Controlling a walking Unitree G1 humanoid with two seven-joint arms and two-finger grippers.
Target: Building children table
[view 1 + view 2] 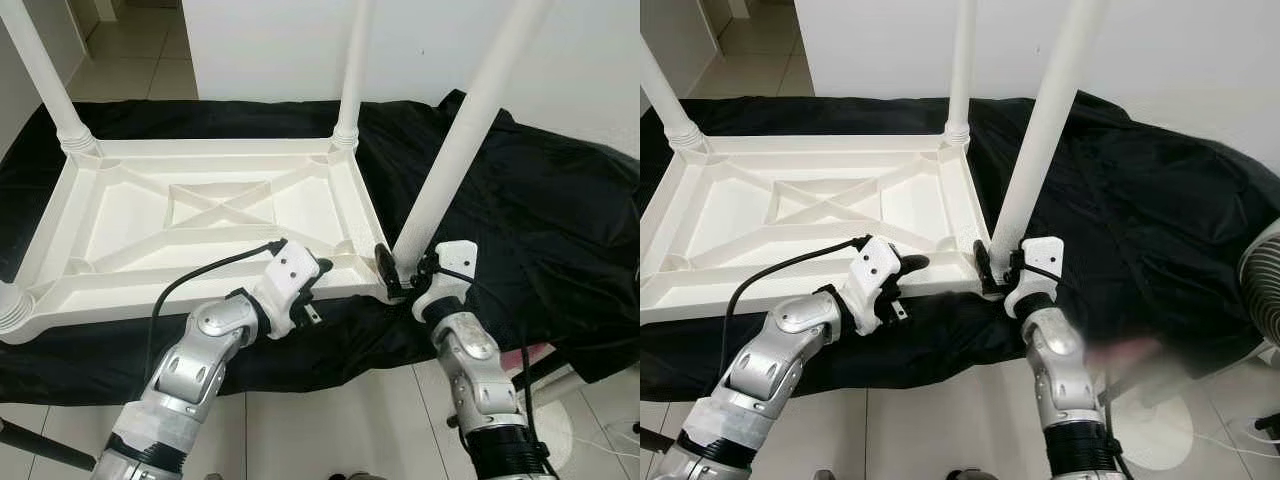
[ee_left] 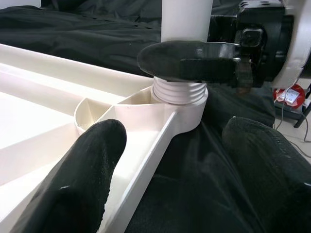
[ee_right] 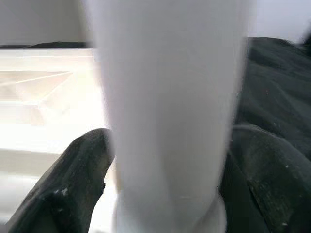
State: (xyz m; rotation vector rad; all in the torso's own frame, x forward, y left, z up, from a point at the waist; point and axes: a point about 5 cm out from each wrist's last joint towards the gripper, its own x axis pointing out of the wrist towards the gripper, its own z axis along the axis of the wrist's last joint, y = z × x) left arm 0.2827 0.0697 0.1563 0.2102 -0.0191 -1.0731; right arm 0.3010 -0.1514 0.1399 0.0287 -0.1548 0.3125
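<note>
The white plastic table top (image 1: pixel 200 215) lies upside down on a black cloth (image 1: pixel 520 210), ribbed underside up, its long axis running across the robot's front. Legs stand upright in the far left corner (image 1: pixel 40 70) and the far right corner (image 1: pixel 352 60); a threaded leg base (image 1: pixel 8 308) shows at the near left corner.

The fourth leg (image 1: pixel 455 150) stands in the near right corner socket (image 2: pixel 181 108), its long axis rising and tilting toward the robot's right. In the left wrist view its screw threads are still exposed above the socket.

The right gripper (image 1: pixel 398 272) is clamped on this leg just above the socket, one finger (image 3: pixel 73 184) on each side of the tube.

The left gripper (image 1: pixel 322 268) sits at the near long edge of the table top, just beside that corner. Its fingers (image 2: pixel 92 160) are spread apart, one over the table's inner tray, the other over the cloth, gripping nothing.

No brand, label or writing is legible on any part.
</note>
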